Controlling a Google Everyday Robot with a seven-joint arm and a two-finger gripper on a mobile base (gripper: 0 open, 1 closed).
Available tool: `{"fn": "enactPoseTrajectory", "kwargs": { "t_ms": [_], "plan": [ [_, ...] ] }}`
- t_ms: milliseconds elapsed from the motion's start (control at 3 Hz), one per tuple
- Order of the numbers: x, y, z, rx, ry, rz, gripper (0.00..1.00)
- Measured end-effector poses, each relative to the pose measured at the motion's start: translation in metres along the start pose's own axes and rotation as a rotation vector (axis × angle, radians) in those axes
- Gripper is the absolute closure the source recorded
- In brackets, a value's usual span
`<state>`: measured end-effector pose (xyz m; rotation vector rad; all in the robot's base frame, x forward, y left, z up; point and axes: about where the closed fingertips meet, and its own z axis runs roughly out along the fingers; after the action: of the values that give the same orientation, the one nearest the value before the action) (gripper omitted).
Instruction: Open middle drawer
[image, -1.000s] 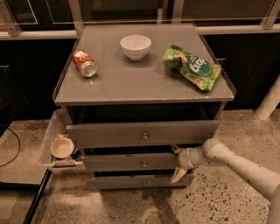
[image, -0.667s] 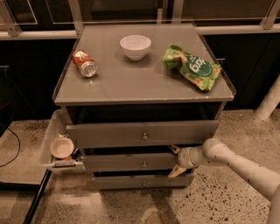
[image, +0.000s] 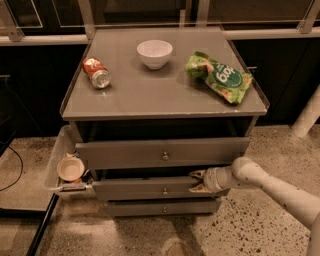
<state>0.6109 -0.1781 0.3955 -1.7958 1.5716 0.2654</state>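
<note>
Middle drawer (image: 145, 190) sits in the grey cabinet under the bench (image: 150, 97), between the top drawer (image: 125, 152) above and the bottom drawer (image: 135, 208) below. Its front is flat and grey, with a small round metal knob (image: 165, 191) at the centre. The front seems to stand slightly forward of the bottom one; its inside is hidden under the top drawer, which is pulled out a little.

The hand (image: 196, 181) is at the right end of the middle drawer's front, well apart from the knob. Its two pale fingers (image: 196, 174) are spread, one above the other. Whether they touch the front I cannot tell. The pale arm (image: 270, 185) reaches in from the lower right.

On the bench a white bowl (image: 154, 53) stands upright at the back. A red can (image: 96, 72) lies on its side to its left, and a green bag (image: 220, 77) lies to its right. A clear plastic bin stands at the cabinet's left side, and a small round dish (image: 70, 169) sits in it.
</note>
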Motion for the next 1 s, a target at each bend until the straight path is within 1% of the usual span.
{"fn": "enactPoseTrajectory", "kwargs": {
  "t_ms": [333, 667, 1000],
  "plan": [
    [-0.0021, -0.0016, -0.0027, 0.0, 0.0, 0.0, 0.88],
    [-0.0025, -0.0018, -0.0031, 0.0, 0.0, 0.0, 0.98],
    [-0.0025, -0.0018, -0.0031, 0.0, 0.0, 0.0, 0.76]
  ]
}}
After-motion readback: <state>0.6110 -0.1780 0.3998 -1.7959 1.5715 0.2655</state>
